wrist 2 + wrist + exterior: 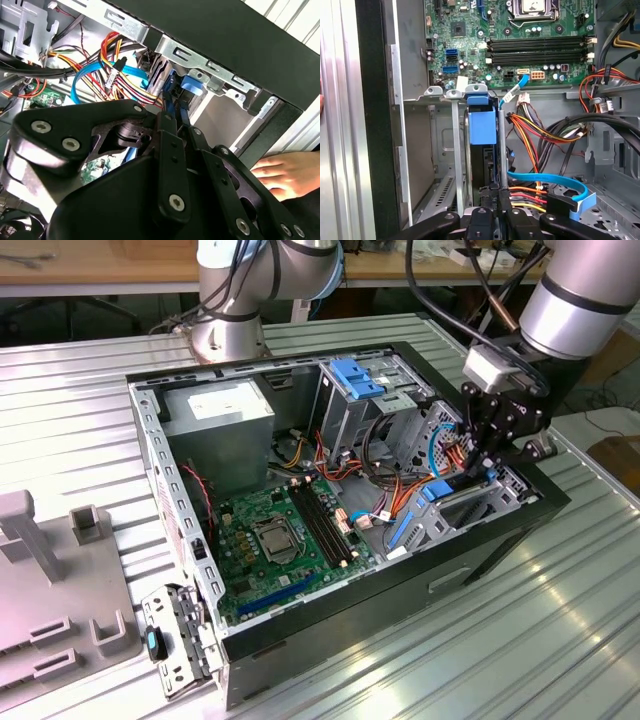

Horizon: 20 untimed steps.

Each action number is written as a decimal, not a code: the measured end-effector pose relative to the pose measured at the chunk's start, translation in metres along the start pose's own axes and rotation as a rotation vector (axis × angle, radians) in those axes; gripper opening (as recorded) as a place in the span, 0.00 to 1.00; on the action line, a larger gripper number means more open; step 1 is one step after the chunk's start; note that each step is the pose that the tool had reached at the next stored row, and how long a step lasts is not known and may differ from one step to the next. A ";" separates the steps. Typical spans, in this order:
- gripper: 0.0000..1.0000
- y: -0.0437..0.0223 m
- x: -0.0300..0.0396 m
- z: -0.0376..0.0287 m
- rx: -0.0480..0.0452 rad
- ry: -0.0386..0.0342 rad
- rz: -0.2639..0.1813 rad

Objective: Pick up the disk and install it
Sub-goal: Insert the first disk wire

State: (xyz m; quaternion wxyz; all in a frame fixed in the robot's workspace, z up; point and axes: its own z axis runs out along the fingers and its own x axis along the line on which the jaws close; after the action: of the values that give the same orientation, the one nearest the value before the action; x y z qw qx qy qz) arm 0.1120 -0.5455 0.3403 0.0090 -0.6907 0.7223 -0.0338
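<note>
Inside the open computer case (pixel 150 455), beside the metal drive cage (pixel 480 502) at its front corner: gripper (pixel 487 468) lowered over the cage, fingers (pixel 490 212) pinched together on the upper edge of the disk (pixel 483 131). Disk on edge and upright, partly sunk in the cage slot between thin metal walls, blue carrier tab facing the motherboard (pixel 270 540). Just beside the cage: bundle of red, yellow and orange wires (pixel 530 131) and 1 flat blue cable (pixel 547 179), both crowding the slot's inner side. Beyond the cage along the case front, a paler blue bracket (pixel 357 377) atop another bay. Outside the case wall nearest the cage, a person's hand (pixel 281 172) resting close. Open room mostly above the cage; case rim (pixel 210 30) tight along its outer side.
</note>
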 end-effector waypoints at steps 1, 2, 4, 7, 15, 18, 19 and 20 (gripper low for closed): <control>0.16 0.0000 0.0000 0.0003 0.0000 -0.0001 0.000; 0.16 0.0000 0.0000 0.0007 0.0000 -0.0005 0.000; 0.16 0.0001 0.0000 0.0021 -0.0001 -0.0019 0.000; 0.16 0.0002 -0.0001 0.0024 -0.0001 -0.0029 0.000; 0.24 -0.0002 0.0001 -0.0038 -0.0002 -0.0042 0.000; 0.24 -0.0006 0.0003 -0.0096 -0.0002 -0.0042 0.000; 0.24 -0.0006 0.0003 -0.0100 -0.0002 -0.0043 0.000; 0.24 -0.0006 0.0003 -0.0100 -0.0002 -0.0044 0.000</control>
State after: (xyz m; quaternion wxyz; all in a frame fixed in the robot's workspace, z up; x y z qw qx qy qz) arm 0.1120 -0.5455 0.3504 0.0105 -0.6907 0.7224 -0.0323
